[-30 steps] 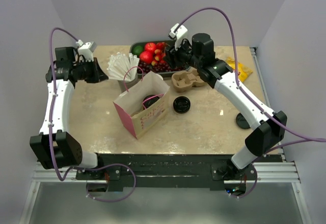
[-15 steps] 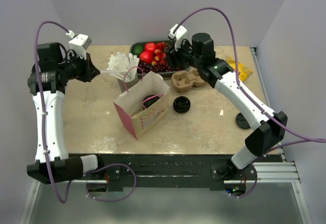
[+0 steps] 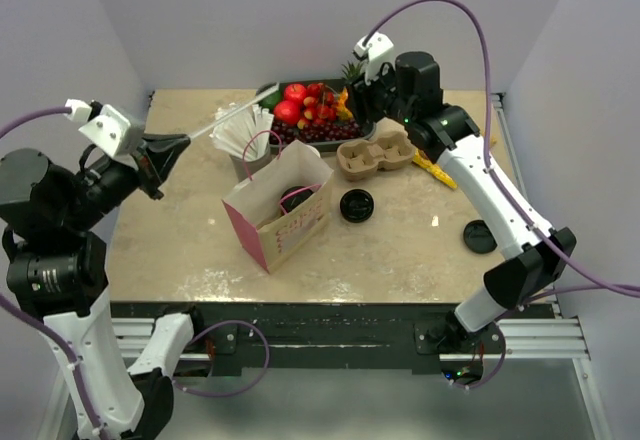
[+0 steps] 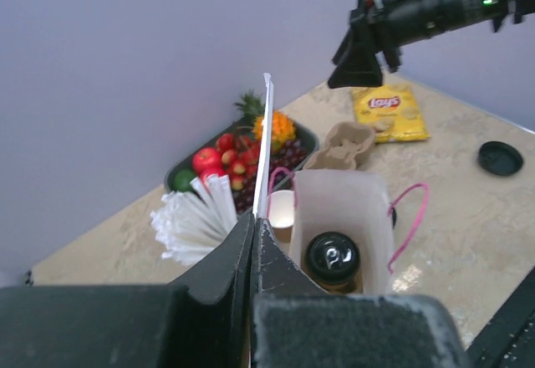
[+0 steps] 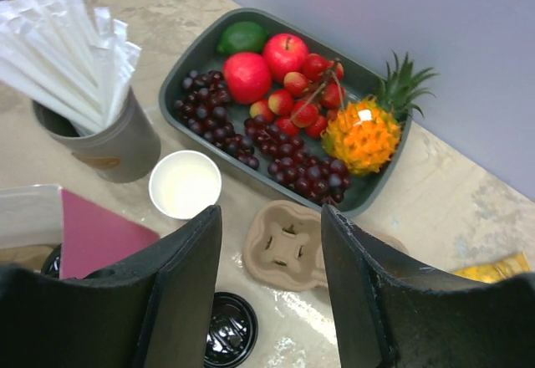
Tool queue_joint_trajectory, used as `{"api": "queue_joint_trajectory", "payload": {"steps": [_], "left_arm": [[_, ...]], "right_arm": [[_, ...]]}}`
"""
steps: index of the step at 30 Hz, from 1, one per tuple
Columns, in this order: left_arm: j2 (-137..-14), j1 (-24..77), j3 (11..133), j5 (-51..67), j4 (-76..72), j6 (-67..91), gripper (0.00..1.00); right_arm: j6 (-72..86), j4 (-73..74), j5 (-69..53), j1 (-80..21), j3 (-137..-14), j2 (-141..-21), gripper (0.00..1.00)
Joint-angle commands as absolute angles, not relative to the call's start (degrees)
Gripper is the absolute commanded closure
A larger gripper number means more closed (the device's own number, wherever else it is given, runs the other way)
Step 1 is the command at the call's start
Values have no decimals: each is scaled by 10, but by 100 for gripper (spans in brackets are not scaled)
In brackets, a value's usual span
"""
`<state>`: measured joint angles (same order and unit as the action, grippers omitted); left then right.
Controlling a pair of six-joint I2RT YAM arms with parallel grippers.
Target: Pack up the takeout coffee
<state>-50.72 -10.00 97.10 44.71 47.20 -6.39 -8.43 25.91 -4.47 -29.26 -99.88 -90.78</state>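
Note:
The takeout coffee (image 3: pixel 295 198), a brown cup under a black lid (image 4: pixel 333 257), stands upright inside the open pink-and-white paper bag (image 3: pixel 283 218). My left gripper (image 3: pixel 186 140) is raised at the left, well away from the bag, and is shut on a white paper-wrapped straw (image 4: pixel 266 142) that points toward the back. In the left wrist view its jaws meet at the left gripper (image 4: pixel 253 227) with the straw pinched between them. My right gripper (image 5: pixel 269 217) hangs open and empty above the cardboard cup carrier (image 5: pixel 288 247).
A grey cup of wrapped straws (image 3: pixel 240 135) and a lidless paper cup (image 5: pixel 185 184) stand behind the bag. A fruit tray (image 5: pixel 201 58) sits at the back. Loose black lids (image 3: pixel 357 205) (image 3: pixel 478 236) lie right of the bag. A yellow chips bag (image 4: pixel 383 109) lies far right.
My left arm has risen and pulled back toward the near left, carrying one straw away from the holder. My right gripper has lifted and shifted slightly right, still open.

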Motion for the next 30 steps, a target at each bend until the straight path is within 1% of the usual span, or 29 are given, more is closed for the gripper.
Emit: {"api": "queue_joint_trajectory", "payload": {"steps": [1,2,4,6,7,8,11,16,21,27,30], "left_arm": [[-505,-103,982,559,465,-24,100],[-505,-104,983,585,483,-42,100],[-507,-104,987,598,546,-69,100],[-505,-104,987,604,590,-123,100],[-504,-104,984,606,635,-145,100],[-501,-104,980,607,653,-181,100],[-492,-103,955,606,700,-225,100],[-480,-103,902,596,687,-229,100],[-469,-104,854,562,681,-245,100],[-463,-104,807,537,613,-222,100],[-481,-103,806,548,592,-215,99]], "right_arm": [[-48,297,-26,-271,-1013,-892,45],[-41,294,-25,-267,-1009,-888,45],[-38,291,-25,-264,-995,-870,45],[-36,287,-26,-263,-981,-854,44],[-36,287,-28,-262,-977,-849,44],[-34,288,-30,-263,-971,-845,44],[-30,290,-35,-262,-961,-831,44],[-28,294,-44,-262,-947,-813,44],[-26,294,-47,-262,-931,-802,43],[-24,289,-50,-259,-922,-798,43],[-25,287,-51,-259,-917,-797,43]]}}
